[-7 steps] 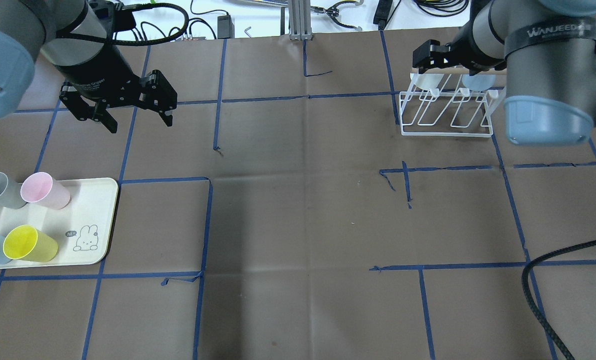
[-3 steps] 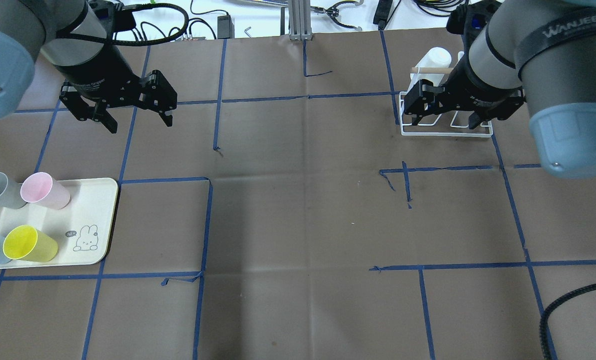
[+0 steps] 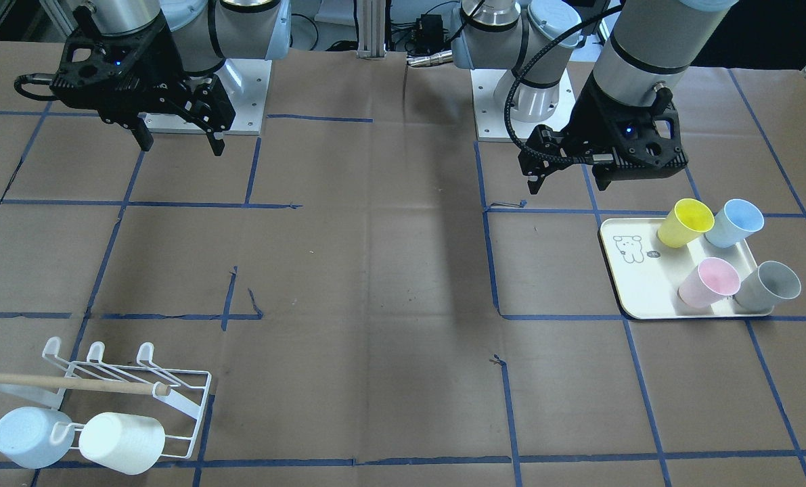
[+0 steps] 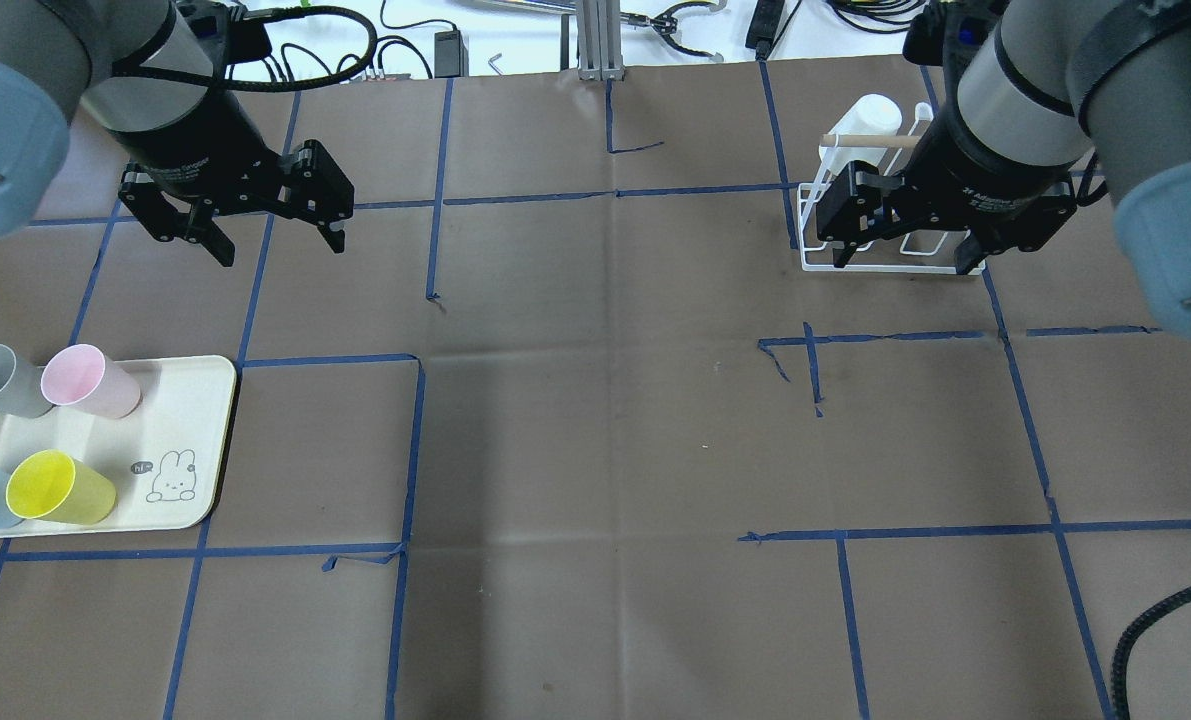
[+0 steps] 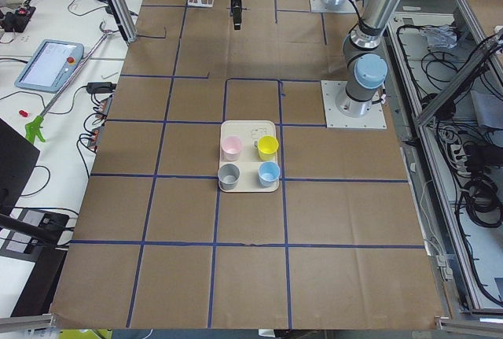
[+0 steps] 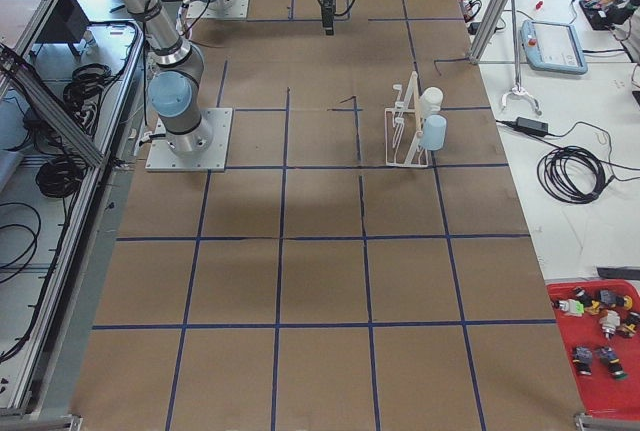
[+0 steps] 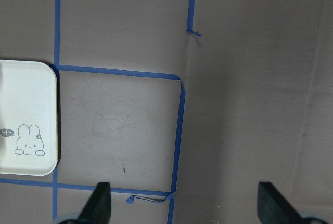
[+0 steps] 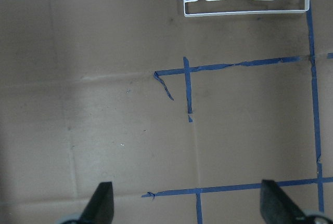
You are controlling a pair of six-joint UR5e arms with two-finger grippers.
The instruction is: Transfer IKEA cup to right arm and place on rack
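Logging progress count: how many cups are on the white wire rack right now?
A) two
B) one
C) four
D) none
A: a pale blue plastic cup and a white plastic cup hang side by side on the prongs of the low white wire rack, as the front-facing view shows.

A wide surface (image 4: 595, 450) covered in brown paper is lying flat, with blue tape lines (image 4: 410, 450) dividing it into squares. A cream tray (image 4: 187, 400) is sitting at the robot's near left. A white wire rack (image 4: 905, 268) is standing far right.
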